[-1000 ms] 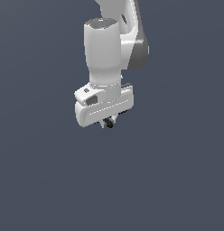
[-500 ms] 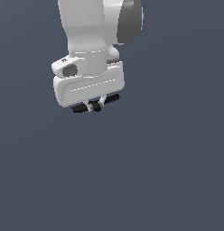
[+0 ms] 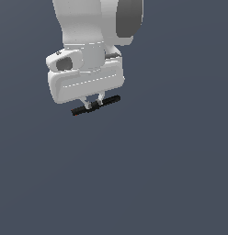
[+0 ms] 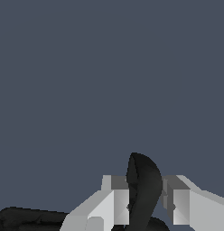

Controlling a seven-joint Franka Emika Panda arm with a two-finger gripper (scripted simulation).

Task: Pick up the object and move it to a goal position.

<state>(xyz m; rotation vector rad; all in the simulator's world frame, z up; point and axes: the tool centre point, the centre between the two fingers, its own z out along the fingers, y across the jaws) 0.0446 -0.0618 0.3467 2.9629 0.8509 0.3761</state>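
The small black spring clamp (image 3: 95, 105) hangs below the white hand in the exterior view, lying nearly level with a tiny red tip at its left end. My gripper (image 3: 94, 103) is shut on it, the two short fingers pinching its middle. In the wrist view the clamp (image 4: 143, 191) stands as a black curved piece between the two grey-white fingers (image 4: 114, 203), and another black part of it shows at the frame's lower corner. The clamp is held well above the dark floor. No goal marker shows.
Only the plain dark grey-blue floor (image 3: 171, 174) shows around the arm. The white arm and hand (image 3: 86, 80) fill the upper left of the exterior view.
The arm with the clamp has come closer to the exterior camera and shifted up and to the exterior view's left, so it looks larger. The clamp stays gripped.
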